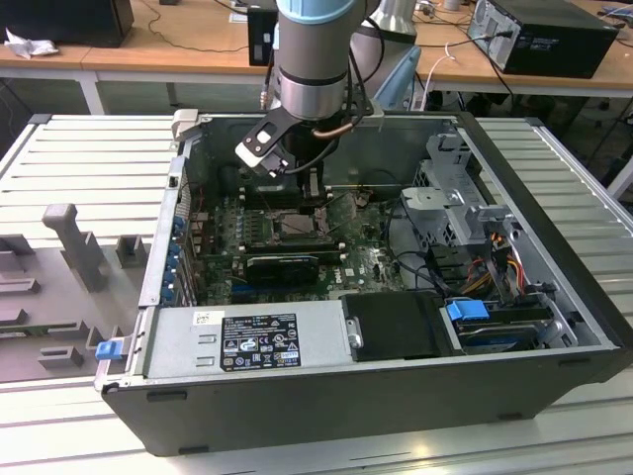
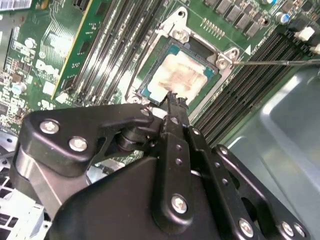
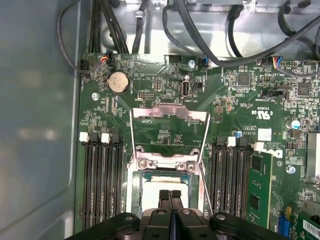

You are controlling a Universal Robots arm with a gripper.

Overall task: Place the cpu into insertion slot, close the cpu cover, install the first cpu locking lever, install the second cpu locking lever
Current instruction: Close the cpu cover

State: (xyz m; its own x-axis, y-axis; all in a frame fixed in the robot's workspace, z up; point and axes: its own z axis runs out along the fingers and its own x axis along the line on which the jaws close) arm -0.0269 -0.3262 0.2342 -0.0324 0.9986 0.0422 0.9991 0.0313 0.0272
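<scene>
The cpu (image 2: 182, 75) is lying flat in the insertion slot (image 3: 133, 187), pale top showing, directly under the fingertips of your hand (image 3: 170, 194). The hand is hanging clenched, fingers pressed together and gripping nothing; I cannot tell whether its tips are touching the chip's edge or hovering just above it. The cpu cover (image 3: 170, 112) is lying swung open just beyond the fingertips, hinged at the slot's far edge, so the slot is sitting between hand and cover. A thin locking lever (image 2: 275, 62) is standing free beside the slot. Farther out, the grey power supply (image 1: 247, 341) is carrying a printed label.
</scene>
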